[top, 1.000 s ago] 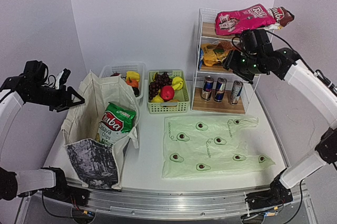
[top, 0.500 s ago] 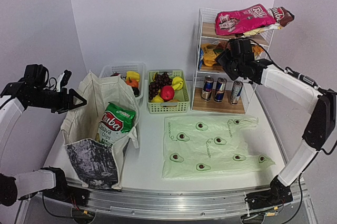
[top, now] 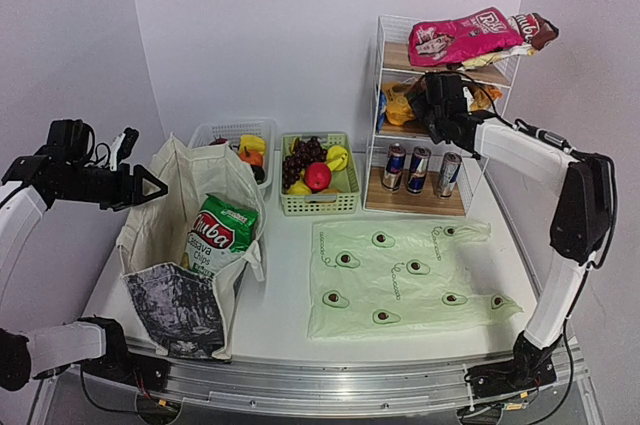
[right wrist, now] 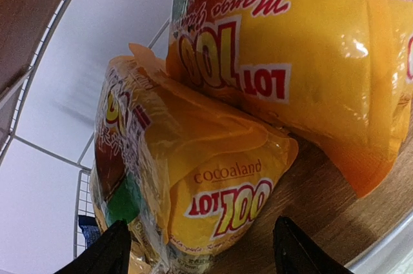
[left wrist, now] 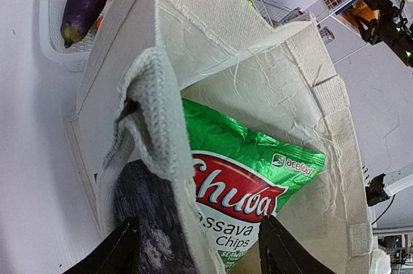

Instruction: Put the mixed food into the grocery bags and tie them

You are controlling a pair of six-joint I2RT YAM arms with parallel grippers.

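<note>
The beige canvas tote (top: pixel 185 245) stands open at the left with a green-white snack packet (top: pixel 220 233) (left wrist: pixel 251 180) inside. My left gripper (top: pixel 148 185) (left wrist: pixel 201 254) hovers open over the tote's left rim, and the woven handle (left wrist: pixel 161 119) hangs between its fingers. The pale-green avocado bag (top: pixel 400 280) lies flat on the table. My right gripper (top: pixel 428 105) (right wrist: pixel 203 254) is open inside the rack's middle shelf. Its fingers straddle an orange snack packet (right wrist: pixel 219 177) without squeezing it, and a second orange packet (right wrist: pixel 290 61) lies behind. Toy fruit (top: pixel 318 175) fills the green basket. Three drink cans (top: pixel 420 170) stand on the bottom shelf.
The wire rack (top: pixel 380 65) has wooden shelves, and a pink snack packet (top: pixel 470 35) lies on its top. A white basket (top: pixel 232 135) with vegetables stands behind the tote, next to the green basket (top: pixel 345 203). White walls close in at the back and sides.
My right arm has swung left and pushed its gripper into the middle shelf, up to the orange packets, with the jaws widening. The left gripper has opened slightly and hardly moved.
</note>
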